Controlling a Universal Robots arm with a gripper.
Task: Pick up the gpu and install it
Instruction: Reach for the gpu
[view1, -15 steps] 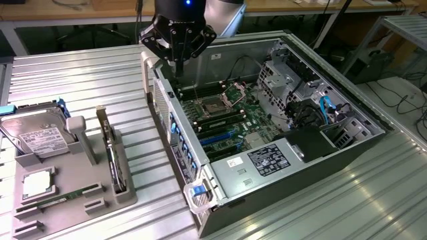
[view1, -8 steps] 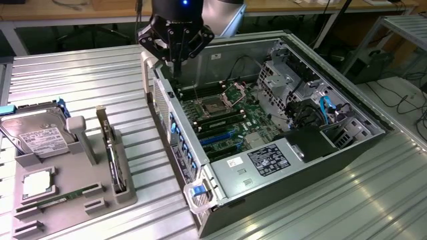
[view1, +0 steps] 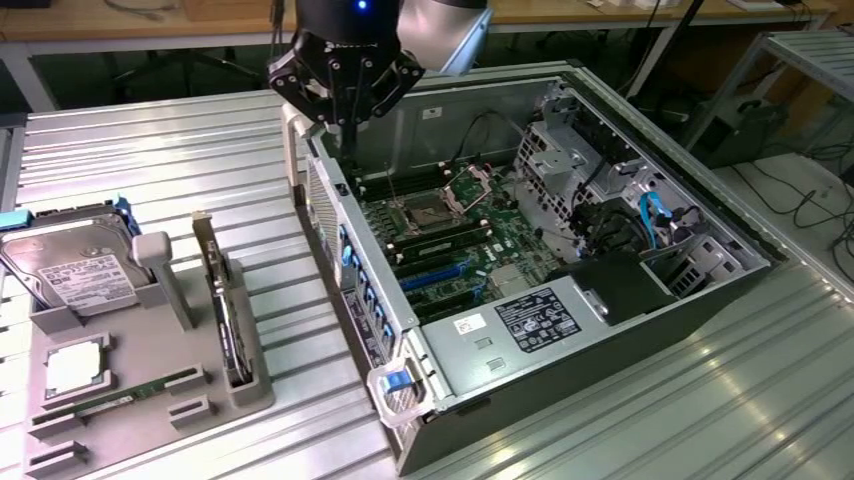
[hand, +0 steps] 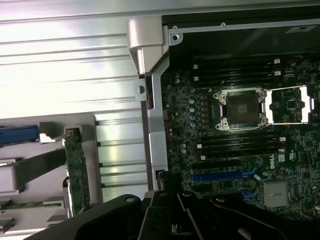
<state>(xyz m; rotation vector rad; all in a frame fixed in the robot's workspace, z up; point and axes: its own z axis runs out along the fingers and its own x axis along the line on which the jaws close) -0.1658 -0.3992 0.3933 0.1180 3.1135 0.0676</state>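
Exterior view: the arm's gripper (view1: 343, 150), fingers pressed together and holding nothing, hangs over the edge of the open computer case (view1: 601, 400). The gpu (view1: 224, 300) stands edge-on in a gray holder tray (view1: 147, 430), at the exterior view's left, well apart from the gripper.

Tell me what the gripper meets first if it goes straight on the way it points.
Most likely the computer case's side wall, or the motherboard edge just inside it: the gripper points down over that boundary. Depth is too unclear to say which.
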